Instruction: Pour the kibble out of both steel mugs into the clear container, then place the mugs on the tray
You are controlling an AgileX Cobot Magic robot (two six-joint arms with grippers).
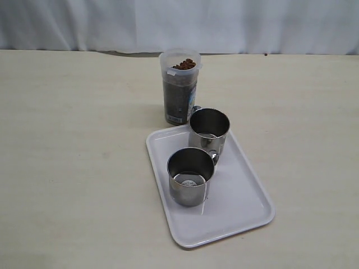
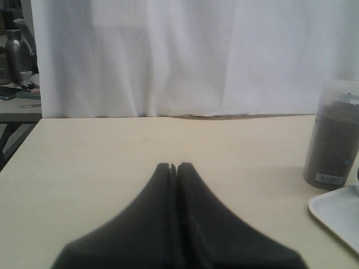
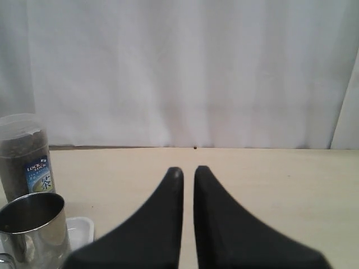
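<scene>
Both mugs stand upright on the tray (image 1: pixel 241 196), which lies right of the table's (image 1: pixel 67 157) middle. The near steel mug (image 1: pixel 190 176) sits about mid-tray. The far steel mug (image 1: pixel 209 130) stands at the tray's far edge, slightly to the right, with its handle turned toward the clear container. You cannot tell whether the two touch. Each shows a bare steel bottom.

The clear container (image 1: pixel 179 89) stands upright on the table just beyond the tray's far left corner. The kibble (image 1: pixel 183 64) in it is heaped up to the rim.

Your left gripper (image 2: pixel 173 166) has its jaws pressed together on nothing and hangs over bare table left of the container. Your right gripper (image 3: pixel 188 171) has its jaws drawn in to a thin slit with nothing between them, and it sits right of the far steel mug.
</scene>
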